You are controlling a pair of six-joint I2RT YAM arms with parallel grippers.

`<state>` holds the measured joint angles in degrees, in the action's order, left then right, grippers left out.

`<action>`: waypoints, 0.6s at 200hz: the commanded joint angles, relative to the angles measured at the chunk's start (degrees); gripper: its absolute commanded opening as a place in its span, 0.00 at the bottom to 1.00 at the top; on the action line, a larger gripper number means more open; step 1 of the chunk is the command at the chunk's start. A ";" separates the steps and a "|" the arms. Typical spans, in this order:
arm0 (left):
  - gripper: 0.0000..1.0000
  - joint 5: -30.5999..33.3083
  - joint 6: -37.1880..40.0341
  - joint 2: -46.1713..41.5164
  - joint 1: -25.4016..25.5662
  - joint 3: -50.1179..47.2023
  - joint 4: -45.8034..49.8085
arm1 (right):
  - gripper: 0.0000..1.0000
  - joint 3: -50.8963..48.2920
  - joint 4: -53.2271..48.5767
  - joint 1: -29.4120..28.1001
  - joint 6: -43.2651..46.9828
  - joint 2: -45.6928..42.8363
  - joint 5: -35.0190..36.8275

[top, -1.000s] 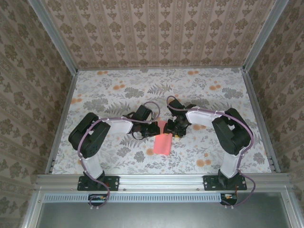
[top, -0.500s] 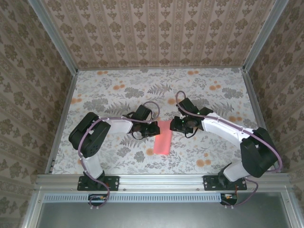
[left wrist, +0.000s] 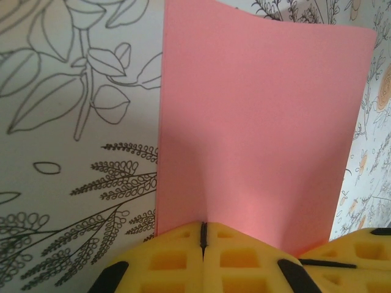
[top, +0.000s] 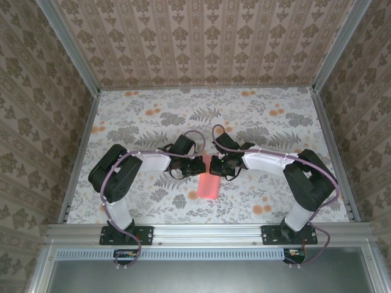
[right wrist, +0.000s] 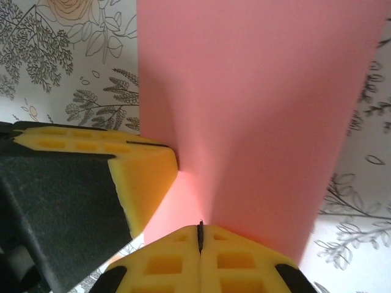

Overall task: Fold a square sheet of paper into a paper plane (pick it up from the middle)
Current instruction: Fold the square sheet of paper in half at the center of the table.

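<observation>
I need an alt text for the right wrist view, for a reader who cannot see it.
The right gripper, shut, pinches the near edge of a pink paper that fills the middle of the picture. The left gripper grips the paper beside it, from the left, over a table printed with leaves and flowers.

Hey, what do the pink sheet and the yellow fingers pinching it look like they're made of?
Pink sheet: thin paper, it seems, plain and matte; it bows softly with crisp straight edges. Yellow fingers: probably soft foam or rubber, matte, moulded with square pockets; the look alone can't settle which.
</observation>
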<state>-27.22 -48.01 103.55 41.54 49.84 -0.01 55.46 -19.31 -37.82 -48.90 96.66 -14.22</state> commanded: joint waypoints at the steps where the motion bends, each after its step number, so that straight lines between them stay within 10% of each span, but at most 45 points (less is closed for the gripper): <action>1: 0.00 5.79 -0.68 5.78 1.34 -3.67 9.15 | 0.00 0.50 2.86 -0.32 -1.79 1.86 -1.87; 120: 0.00 7.87 -1.47 7.45 1.18 -5.84 11.00 | 0.00 -6.37 6.42 2.52 0.90 2.08 -2.56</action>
<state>-27.03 -48.47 103.79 41.60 49.19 -0.43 52.69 -12.38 -36.73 -49.84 100.53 -16.62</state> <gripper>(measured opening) 0.047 0.048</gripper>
